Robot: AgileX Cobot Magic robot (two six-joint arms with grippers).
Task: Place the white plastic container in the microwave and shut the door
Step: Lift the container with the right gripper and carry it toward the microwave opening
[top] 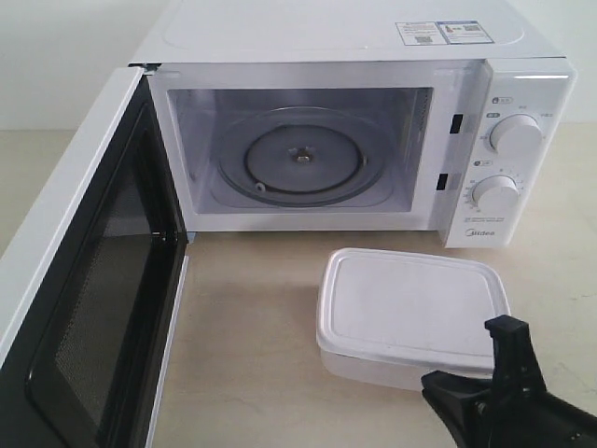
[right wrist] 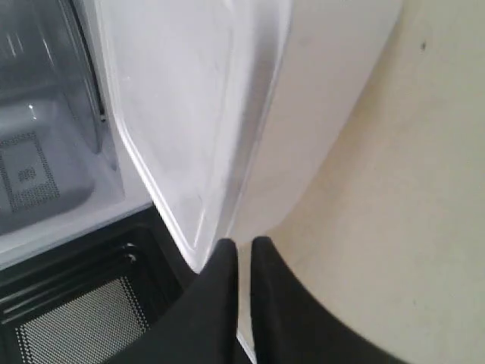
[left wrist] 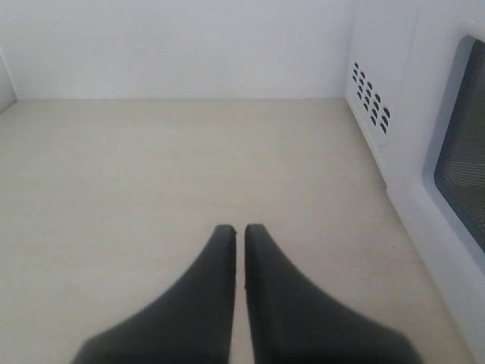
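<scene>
- The right gripper (right wrist: 243, 246): the fingers are drawn almost together with only a thin slit between them, and they hold nothing. The tips sit just beside a near corner of the white plastic container (top: 410, 308), which fills the wrist view ahead of them.
- The left gripper (left wrist: 239, 231): likewise nearly closed and empty, over bare table (left wrist: 136, 189) on the outer side of the open door (top: 56, 224). I cannot find it in the exterior view, so I judge the right arm much the nearer.
- Position: the container rests on the table in front of the microwave (top: 345, 37), near the knob panel (top: 513, 159) but apart from the front face.
- Axis: its long side runs across the exterior view, roughly parallel to the microwave front and slightly skewed.
- Appearance: shallow, translucent white, with rounded corners and a flat lipped lid in place.
- Governing relation: in the exterior view the cavity, with its glass turntable (top: 303, 159), lies behind and to the left of the container, and the door stands wide open at the left. As I read it, the fingers must part before any grasp.
</scene>
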